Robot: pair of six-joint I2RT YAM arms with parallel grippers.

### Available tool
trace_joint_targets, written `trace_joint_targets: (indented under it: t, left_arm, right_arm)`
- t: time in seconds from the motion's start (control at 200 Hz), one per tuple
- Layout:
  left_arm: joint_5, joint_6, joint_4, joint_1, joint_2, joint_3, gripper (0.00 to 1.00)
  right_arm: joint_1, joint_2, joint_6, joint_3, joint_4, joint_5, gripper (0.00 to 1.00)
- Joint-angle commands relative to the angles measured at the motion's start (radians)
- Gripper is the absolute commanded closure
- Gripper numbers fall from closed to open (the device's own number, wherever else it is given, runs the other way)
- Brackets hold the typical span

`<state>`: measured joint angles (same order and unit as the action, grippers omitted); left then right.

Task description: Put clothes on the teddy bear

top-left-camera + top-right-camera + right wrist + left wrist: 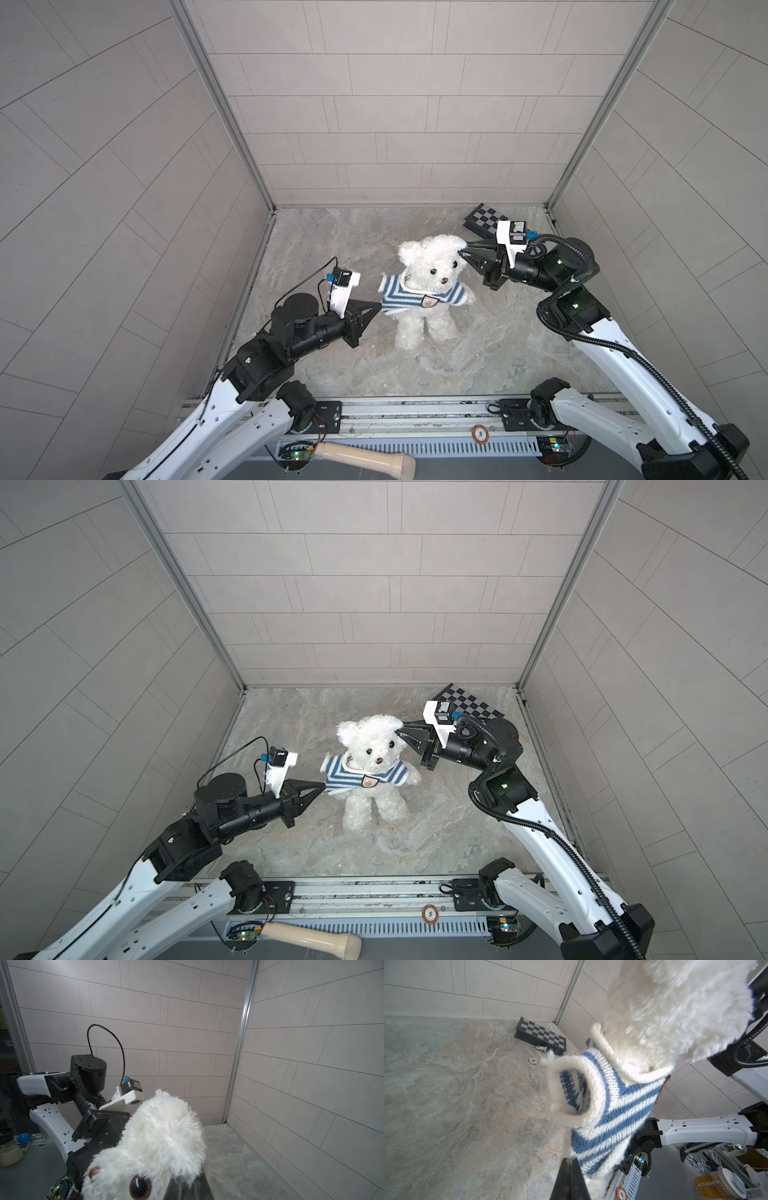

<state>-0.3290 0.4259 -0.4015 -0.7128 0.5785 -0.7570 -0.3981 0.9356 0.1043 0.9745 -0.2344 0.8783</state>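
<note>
- Teddy bear (428,270), fluffy cream-white plush with dark bead eyes, is upright at the middle of the grey marbled table (324,237). I cannot tell whether its feet bear any weight.
- Right hand (462,254), at 2 o'clock of the bear's head, is clenched on the fur of one ear and seems to be what holds the toy up.
- Left hand (379,306), at 8 o'clock of the bear, pinches the side edge of the blue-and-white striped knitted sweater (409,297), which is over the head and round the chest.
- The sleeve (571,1093) at 9 o'clock gapes empty in the left wrist view, while a paw (468,297) shows from the one at 3 o'clock.
- Step in hand, as I judge it: seat the garment and get the missing arm into that empty sleeve.
- To do it well:
  - Draw the knit slowly toward 6 o'clock, with the ear grip firm as counter-hold.
  - Knit stretches, so ease off before the ear slips.
  - Regrip at the cuff to feed the arm through.
</note>
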Motion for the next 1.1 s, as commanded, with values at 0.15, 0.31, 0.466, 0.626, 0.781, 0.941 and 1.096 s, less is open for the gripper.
trace_joint_targets:
  t: [0.15, 0.31, 0.466, 0.626, 0.781, 0.941, 1.096]
  left_arm:
    - [-0.029, 0.046, 0.001, 0.010, -0.038, 0.097, 1.00]
    - [-0.058, 0.064, 0.074, 0.010, -0.037, 0.146, 1.00]
    - [-0.152, 0.095, 0.194, 0.010, -0.038, 0.159, 1.00]
    - [-0.342, 0.108, 0.289, 0.007, -0.060, 0.189, 1.00]
    - [-0.396, 0.047, 0.241, 0.007, -0.060, 0.212, 1.00]
    - [-0.323, 0.019, 0.202, 0.007, -0.014, 0.234, 1.00]
    - [-0.318, 0.010, 0.181, 0.007, -0.035, 0.263, 1.00]
  right_arm:
    - [-0.083, -0.028, -0.104, 0.084, 0.152, -0.426, 1.00]
    - [-0.189, -0.004, -0.132, 0.106, 0.197, -0.631, 1.00]
    - [-0.332, 0.019, -0.233, 0.134, 0.258, -0.909, 1.00]
    - [-0.358, 0.033, -0.223, 0.127, 0.250, -1.053, 1.00]
    - [-0.378, 0.056, -0.184, 0.132, 0.212, -1.109, 1.00]
    - [-0.431, 0.088, -0.197, 0.168, 0.212, -1.243, 1.00]
    - [-0.430, 0.087, -0.168, 0.164, 0.213, -1.336, 1.00]
